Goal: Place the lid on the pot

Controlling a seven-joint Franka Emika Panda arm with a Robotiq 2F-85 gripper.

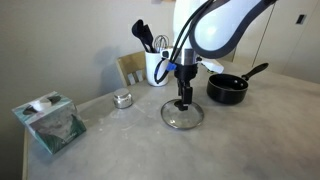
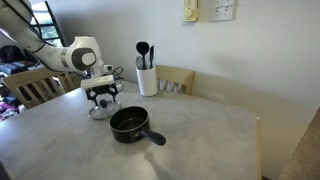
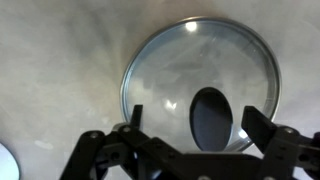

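Observation:
The glass lid (image 1: 183, 116) with a metal rim lies flat on the grey table; in the wrist view (image 3: 180, 70) its black knob (image 3: 209, 117) sits between my fingers. My gripper (image 1: 183, 101) (image 3: 205, 122) hangs straight over the lid, open, fingers on either side of the knob and apart from it. The black pot (image 1: 227, 89) with its long handle stands beyond the lid; in an exterior view (image 2: 130, 123) it sits in front of the gripper (image 2: 102, 103), its handle pointing at the camera.
A white utensil holder (image 1: 157, 66) (image 2: 147, 78) with black utensils stands at the back by a wooden chair (image 2: 178, 78). A small silver tin (image 1: 122, 98) and a tissue box (image 1: 50, 122) lie toward one side of the table.

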